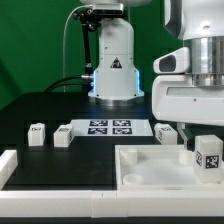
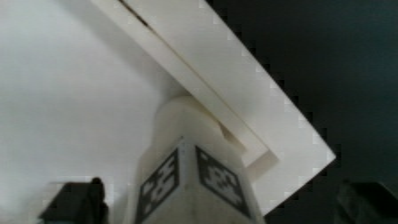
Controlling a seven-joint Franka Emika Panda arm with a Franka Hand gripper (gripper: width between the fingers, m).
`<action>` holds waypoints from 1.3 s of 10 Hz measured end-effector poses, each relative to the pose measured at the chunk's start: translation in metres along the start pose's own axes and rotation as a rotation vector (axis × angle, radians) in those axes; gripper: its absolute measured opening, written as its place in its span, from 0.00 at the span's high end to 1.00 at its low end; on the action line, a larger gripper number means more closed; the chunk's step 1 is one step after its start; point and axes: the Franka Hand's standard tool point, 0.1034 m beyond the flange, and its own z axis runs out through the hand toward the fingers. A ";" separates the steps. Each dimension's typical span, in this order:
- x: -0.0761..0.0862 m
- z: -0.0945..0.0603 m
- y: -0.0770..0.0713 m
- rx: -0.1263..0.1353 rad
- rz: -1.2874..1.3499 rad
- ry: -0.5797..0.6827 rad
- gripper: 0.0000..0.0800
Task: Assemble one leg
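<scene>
My gripper [image 1: 204, 140] is at the exterior view's right, open around a leg [image 1: 208, 158], a small white block with black-and-white tags. The leg stands upright at the right near corner of the large white square tray-like part [image 1: 150, 170]. In the wrist view the leg [image 2: 196, 150] stands between my dark fingers [image 2: 75, 202], over the tray part's rim [image 2: 205, 60]. I cannot tell whether the leg touches the tray part. Three more legs lie on the table: two at the left [image 1: 37, 133] [image 1: 63, 136] and one by the marker board's right end [image 1: 165, 132].
The marker board [image 1: 110, 127] lies flat at the middle back. The robot's base [image 1: 113, 65] stands behind it. A white L-shaped fence piece [image 1: 10, 165] sits at the near left edge.
</scene>
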 end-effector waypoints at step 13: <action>0.006 0.000 0.008 -0.030 -0.283 0.022 0.64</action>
